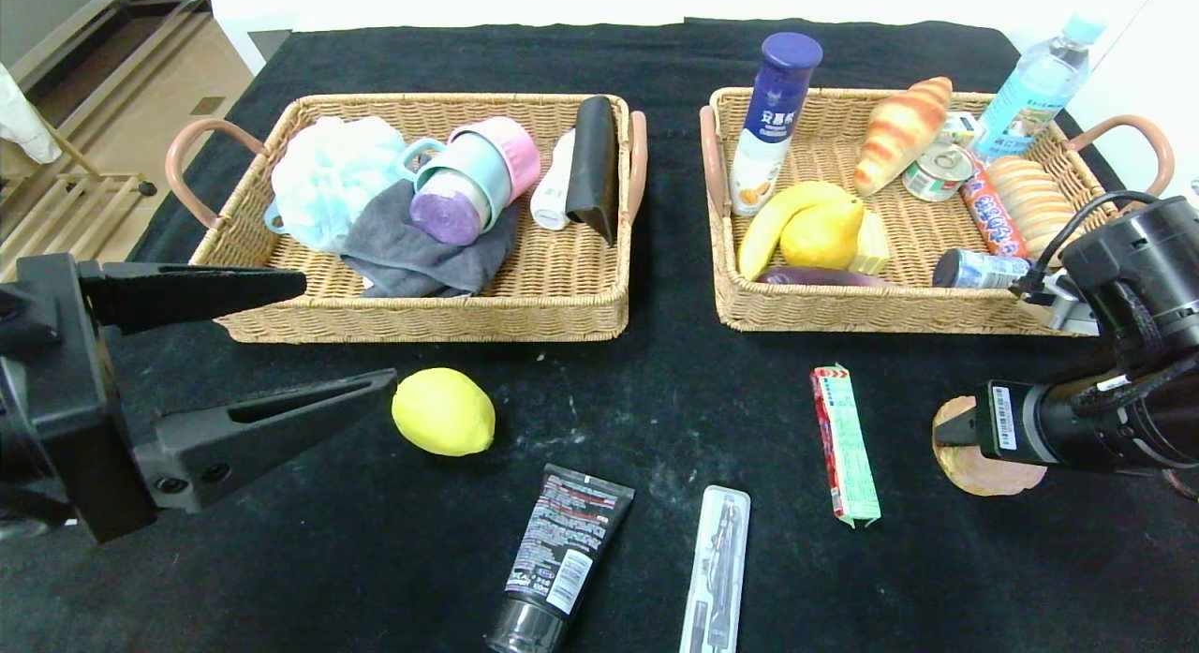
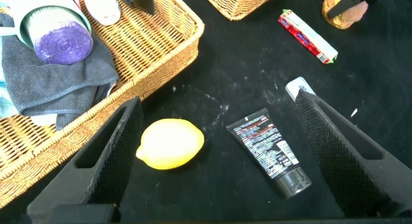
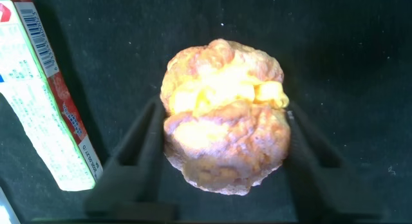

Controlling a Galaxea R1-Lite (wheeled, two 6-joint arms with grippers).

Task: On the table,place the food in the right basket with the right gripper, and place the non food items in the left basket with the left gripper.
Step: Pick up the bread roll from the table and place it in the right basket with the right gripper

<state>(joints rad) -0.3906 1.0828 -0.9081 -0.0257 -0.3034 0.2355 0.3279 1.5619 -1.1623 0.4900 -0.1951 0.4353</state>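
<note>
The tan burger bun (image 3: pixel 222 118) is seen on the black table (image 1: pixel 656 428), flanked on both sides by the fingers of the right pincer (image 3: pixel 222 153), narrowed against it. The left pincer (image 1: pixel 309 339) is held wide near the lemon (image 1: pixel 443 411).

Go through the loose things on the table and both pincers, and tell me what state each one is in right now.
Left pincer: open, hanging above the table near the lemon, holding nothing.
Right pincer: fingers on either side of the burger bun.
Lemon: loose on the table.
Black tube: lying flat, cap on.
Clear case: lying flat.
Snack pack: lying flat.
</note>
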